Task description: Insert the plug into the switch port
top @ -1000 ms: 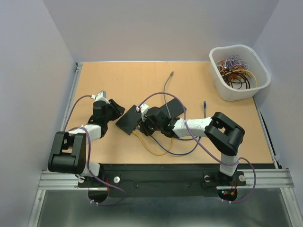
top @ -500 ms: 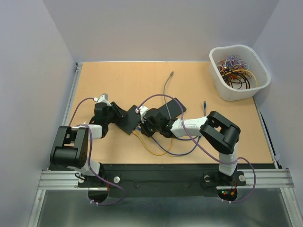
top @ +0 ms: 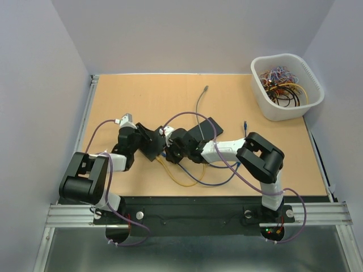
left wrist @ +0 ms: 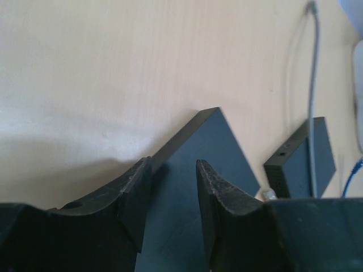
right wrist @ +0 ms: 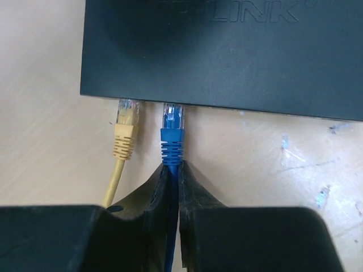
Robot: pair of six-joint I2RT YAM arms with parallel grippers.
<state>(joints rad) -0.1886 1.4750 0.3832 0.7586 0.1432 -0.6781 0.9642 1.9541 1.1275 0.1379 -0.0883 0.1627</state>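
Right gripper (right wrist: 171, 170) clamped on blue cable behind plug (right wrist: 172, 127); left gripper (left wrist: 170, 192) part open over switch (right wrist: 227, 51). Push straight, keep plug square to port.

1. Left arm (top: 91, 175): folded at the elbow near its base, forearm reaching forward and inward toward the table's middle, wrist low over the surface.
2. Left gripper (left wrist: 173, 195): fingers (left wrist: 136, 192) partly apart, set over a black switch (left wrist: 198, 153) and against its top face and edge.
3. Right arm (top: 258, 161): elbow raised close to its base, forearm stretched leftward across the table, wrist low and nearly level.
4. Right gripper (right wrist: 171, 175): fingertips (right wrist: 156, 187) pressed together, pinching a blue cable (right wrist: 172, 144) just behind its plug boot.
5. Both wrists close together near the table's centre, grippers facing each other.
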